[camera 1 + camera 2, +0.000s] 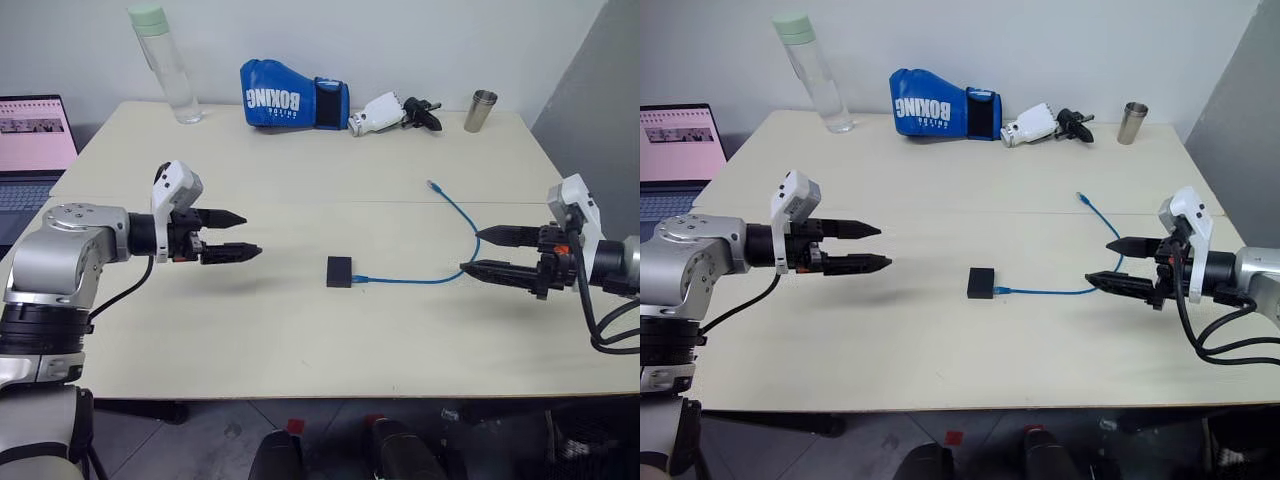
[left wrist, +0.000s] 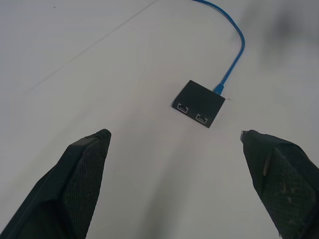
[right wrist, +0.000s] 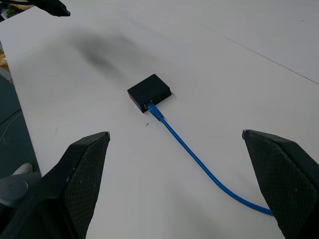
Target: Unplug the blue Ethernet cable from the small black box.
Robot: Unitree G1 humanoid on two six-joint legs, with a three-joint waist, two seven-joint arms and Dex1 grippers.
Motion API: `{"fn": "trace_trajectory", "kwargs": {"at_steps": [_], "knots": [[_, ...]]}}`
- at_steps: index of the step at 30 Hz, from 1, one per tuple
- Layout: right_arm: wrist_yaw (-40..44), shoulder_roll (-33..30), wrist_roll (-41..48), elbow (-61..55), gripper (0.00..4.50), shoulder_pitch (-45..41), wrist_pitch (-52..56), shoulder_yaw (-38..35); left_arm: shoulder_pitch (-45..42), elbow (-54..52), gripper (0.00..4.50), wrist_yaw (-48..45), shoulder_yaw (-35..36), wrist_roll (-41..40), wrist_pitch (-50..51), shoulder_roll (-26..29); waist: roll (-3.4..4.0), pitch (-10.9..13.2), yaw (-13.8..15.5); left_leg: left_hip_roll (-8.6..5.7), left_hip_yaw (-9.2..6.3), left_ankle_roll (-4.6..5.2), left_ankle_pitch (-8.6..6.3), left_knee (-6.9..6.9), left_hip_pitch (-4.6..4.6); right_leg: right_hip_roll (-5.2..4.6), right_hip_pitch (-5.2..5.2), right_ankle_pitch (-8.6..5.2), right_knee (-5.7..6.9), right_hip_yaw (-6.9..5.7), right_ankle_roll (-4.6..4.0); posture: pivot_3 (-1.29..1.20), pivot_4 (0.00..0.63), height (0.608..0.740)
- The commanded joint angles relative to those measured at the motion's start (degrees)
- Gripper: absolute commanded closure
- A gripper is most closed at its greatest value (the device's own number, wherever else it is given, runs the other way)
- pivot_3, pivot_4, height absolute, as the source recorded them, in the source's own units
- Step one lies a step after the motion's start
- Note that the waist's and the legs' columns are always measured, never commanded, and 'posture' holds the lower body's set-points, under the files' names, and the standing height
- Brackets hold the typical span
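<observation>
While the small matte black box (image 1: 340,271) is lying flat near the middle of the pale tabletop (image 1: 300,190), the thin bright blue Ethernet cable (image 1: 455,225) is sitting plugged into the side of it that faces the robot's right, curving across the table toward the far right, its free clear plug resting on the surface. The left gripper (image 1: 240,235) is hovering above the table well to the left of the box, its two black fingers spread apart and holding nothing. The right gripper (image 1: 472,252) is hovering just beside the cable's bend, fingers likewise standing wide and empty. Two open ports are showing on the box's left-facing side.
</observation>
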Motion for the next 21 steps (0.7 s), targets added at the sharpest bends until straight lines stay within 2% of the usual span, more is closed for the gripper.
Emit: {"fn": "trace_trajectory", "kwargs": {"at_steps": [1, 21], "knots": [[0.4, -1.0, 0.8, -0.9, 0.0, -0.3, -0.5, -1.3, -0.9, 0.3, 0.05, 0.3, 1.3, 0.8, -3.3, 0.2, 0.0, 0.0, 0.1, 0.0, 0.0, 0.0, 0.0, 0.0, 0.0, 0.0, 0.0, 0.0, 0.0, 0.0, 0.0, 0.0, 0.15, 0.74], [0.8, 0.1, -1.1, 0.4, 0.0, -1.8, -4.8, 3.7, -1.7, 0.9, 0.05, -2.1, 1.0, 0.6, -3.2, 2.1, 0.0, 0.0, 0.4, 0.01, 0.0, 0.0, 0.0, 0.06, 0.0, 0.0, 0.01, 0.0, 0.04, -0.02, 0.0, 0.0, 0.15, 0.74]]}}
